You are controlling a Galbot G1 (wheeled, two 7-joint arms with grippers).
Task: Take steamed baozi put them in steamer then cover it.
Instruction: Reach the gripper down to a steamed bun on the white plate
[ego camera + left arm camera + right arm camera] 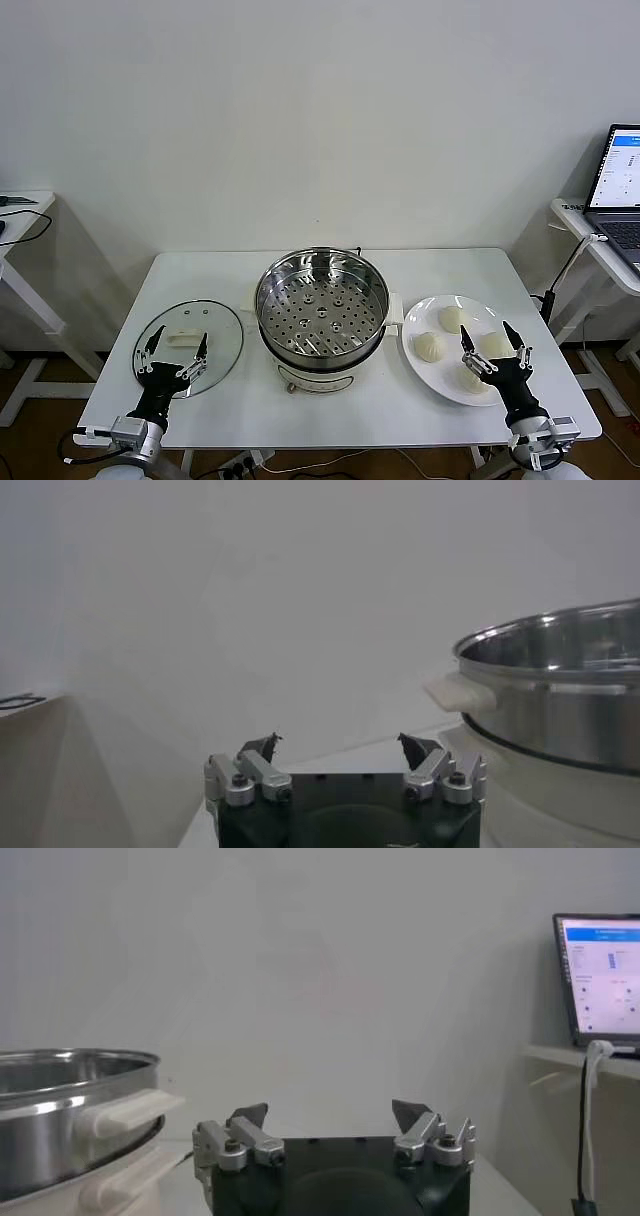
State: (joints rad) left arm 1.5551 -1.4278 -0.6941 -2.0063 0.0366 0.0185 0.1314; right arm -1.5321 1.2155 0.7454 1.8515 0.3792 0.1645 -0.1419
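Right gripper (495, 352) hovering spread over buns (428, 346) on plate (424, 381), steamer (322, 312) lying to its left; left gripper (175, 356) spread, idling above lid (215, 330).

R hand (335, 1120) open, empty; steamer (70, 1113) beside; laptop (598, 981) behind

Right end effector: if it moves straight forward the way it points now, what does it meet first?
Probably the baozi on the white plate. The open right end effector points over them, though its height above them is unclear.
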